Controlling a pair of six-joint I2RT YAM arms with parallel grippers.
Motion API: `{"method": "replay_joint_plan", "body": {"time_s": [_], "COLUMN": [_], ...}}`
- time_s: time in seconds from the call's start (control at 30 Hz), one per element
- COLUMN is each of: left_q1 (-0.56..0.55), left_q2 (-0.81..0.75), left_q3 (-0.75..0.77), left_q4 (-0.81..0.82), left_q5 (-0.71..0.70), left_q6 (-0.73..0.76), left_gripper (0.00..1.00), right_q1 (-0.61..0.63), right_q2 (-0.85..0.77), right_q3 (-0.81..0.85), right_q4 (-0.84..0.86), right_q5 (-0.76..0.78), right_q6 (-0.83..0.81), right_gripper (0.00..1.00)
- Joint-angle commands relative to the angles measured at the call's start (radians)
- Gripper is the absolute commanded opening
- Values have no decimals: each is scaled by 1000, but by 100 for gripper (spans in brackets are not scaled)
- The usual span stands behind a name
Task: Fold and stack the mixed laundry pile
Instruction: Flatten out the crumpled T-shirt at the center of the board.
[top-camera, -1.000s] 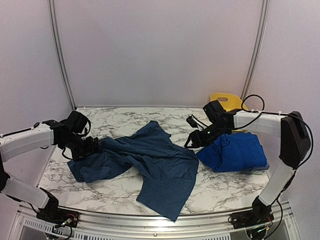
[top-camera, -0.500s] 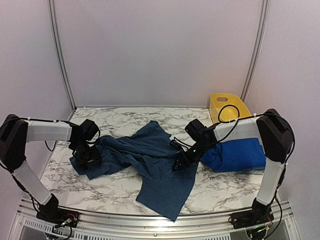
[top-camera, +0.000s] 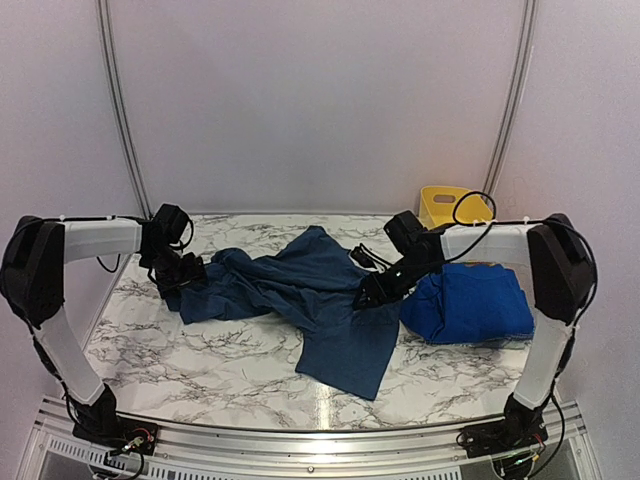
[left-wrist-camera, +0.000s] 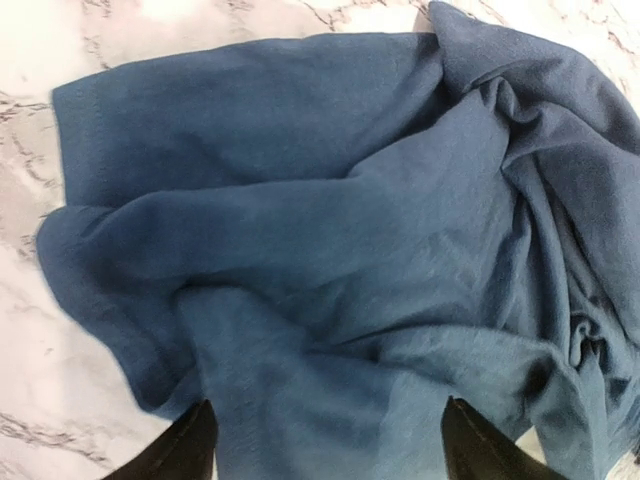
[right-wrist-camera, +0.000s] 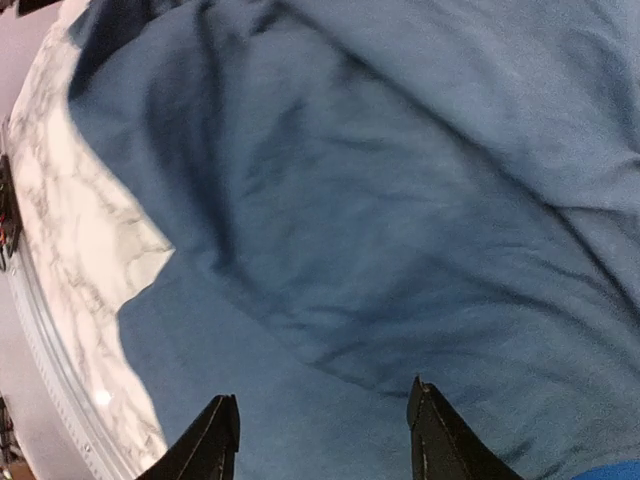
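Observation:
From the mixed laundry pile, a large dark denim-blue garment (top-camera: 310, 290) lies crumpled across the middle of the marble table (top-camera: 200, 350). A bright royal-blue garment (top-camera: 470, 300) lies bunched to its right. My left gripper (top-camera: 180, 275) is low on the dark garment's left end. In the left wrist view its fingers (left-wrist-camera: 190, 450) stand wide apart and open over rumpled dark cloth (left-wrist-camera: 330, 230). My right gripper (top-camera: 375, 292) is at the garment's right edge, beside the royal-blue one. It is open too, its fingertips (right-wrist-camera: 425, 420) set on flat dark cloth (right-wrist-camera: 380, 200).
A yellow plastic tub (top-camera: 445, 205) stands at the back right corner behind the right arm. Pale walls close in the back and both sides. Bare marble (top-camera: 180, 350) shows in front of the garments, and a metal rail (top-camera: 320, 440) runs along the near edge.
Both grippers have moved toward the back of the table. The dark garment has slid back with them, and its lower hem now lies farther from the near edge.

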Motion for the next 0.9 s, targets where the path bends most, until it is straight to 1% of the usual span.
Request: {"method": "replay_joint_plan", "body": {"time_s": [0.0,0.07,0.1,0.27,0.4,0.5,0.57,0.6,0.73,0.77,0.83,0.87], "left_q1": [16,16,16,17,18,17,16,16,17,19,22,24], "left_q2": [-109,-158,-183,-233,-239,-232,-217,-204,-146,-126,-66,-45], "left_q3": [-69,-101,-113,-146,-153,-161,-162,-159,-135,-123,-92,-76], "left_q4": [-6,-1,-1,-3,-5,-12,-10,-8,28,37,41,43], "left_q5": [45,40,36,22,4,-22,-31,-35,-62,-63,-62,-63], "left_q6": [7,-10,-16,-38,-45,-49,-50,-48,-37,-31,-20,-16], "left_gripper": [88,96,99,99,99,99,99,97,85,82,78,77], "right_q1": [109,137,149,214,269,298,308,314,318,319,319,319], "right_q2": [-166,-209,-225,-218,-157,-97,-62,-52,-42,-40,-30,-26], "right_q3": [-75,-126,-151,-234,-236,-246,-263,-273,-316,-324,-324,-322], "right_q4": [-103,-117,-121,-118,-118,-114,-112,-109,-95,-95,-98,-97], "right_q5": [64,103,124,225,346,373,377,377,345,339,334,332], "right_q6": [-69,-56,-43,21,27,32,42,48,62,61,60,60], "right_gripper": [54,54,55,60,64,65,59,56,42,36,27,23]}}
